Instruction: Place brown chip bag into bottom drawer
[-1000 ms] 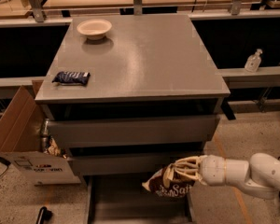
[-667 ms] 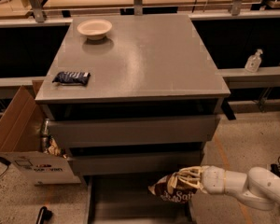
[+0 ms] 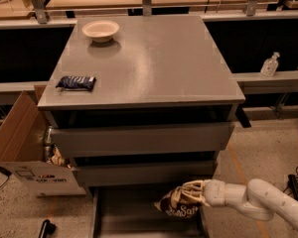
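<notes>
The brown chip bag is dark brown with white lettering and hangs at the right side of the open bottom drawer, just above its flat grey floor. My gripper reaches in from the lower right on a white arm and is shut on the bag's top edge. The drawer is pulled out below the two upper grey drawers of the cabinet. The bag's upper right part is hidden by my gripper's fingers.
On the cabinet top lie a small dark-blue wrapped bar at the left and a cream bowl at the back. An open cardboard box stands left of the cabinet. A clear bottle stands on the ledge at right.
My gripper has carried the chip bag lower and a little to the left, down towards the floor of the bottom drawer. Nothing else has moved.
</notes>
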Controlling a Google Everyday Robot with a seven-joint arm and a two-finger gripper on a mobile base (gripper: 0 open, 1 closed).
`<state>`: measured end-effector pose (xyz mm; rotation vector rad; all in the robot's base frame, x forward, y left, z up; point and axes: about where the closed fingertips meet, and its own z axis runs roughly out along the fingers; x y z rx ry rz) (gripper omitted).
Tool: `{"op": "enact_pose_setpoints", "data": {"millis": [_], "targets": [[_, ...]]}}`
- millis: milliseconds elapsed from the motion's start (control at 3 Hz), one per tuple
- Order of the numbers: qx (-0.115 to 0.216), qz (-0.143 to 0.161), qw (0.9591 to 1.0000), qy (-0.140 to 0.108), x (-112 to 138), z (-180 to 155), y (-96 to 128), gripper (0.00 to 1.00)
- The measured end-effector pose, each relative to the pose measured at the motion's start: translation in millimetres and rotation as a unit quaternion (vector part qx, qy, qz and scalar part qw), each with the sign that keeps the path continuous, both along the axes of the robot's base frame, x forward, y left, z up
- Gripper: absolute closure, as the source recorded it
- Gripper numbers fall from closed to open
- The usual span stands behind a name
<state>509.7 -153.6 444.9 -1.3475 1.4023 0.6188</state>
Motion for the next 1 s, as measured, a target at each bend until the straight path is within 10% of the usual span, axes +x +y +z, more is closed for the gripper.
{"op": "enact_pose_setpoints", "data": {"millis": [1000], "targets": [[0.014,0.033,0.9993,0.006,11.0,-39.6,24.1,1.00]]}}
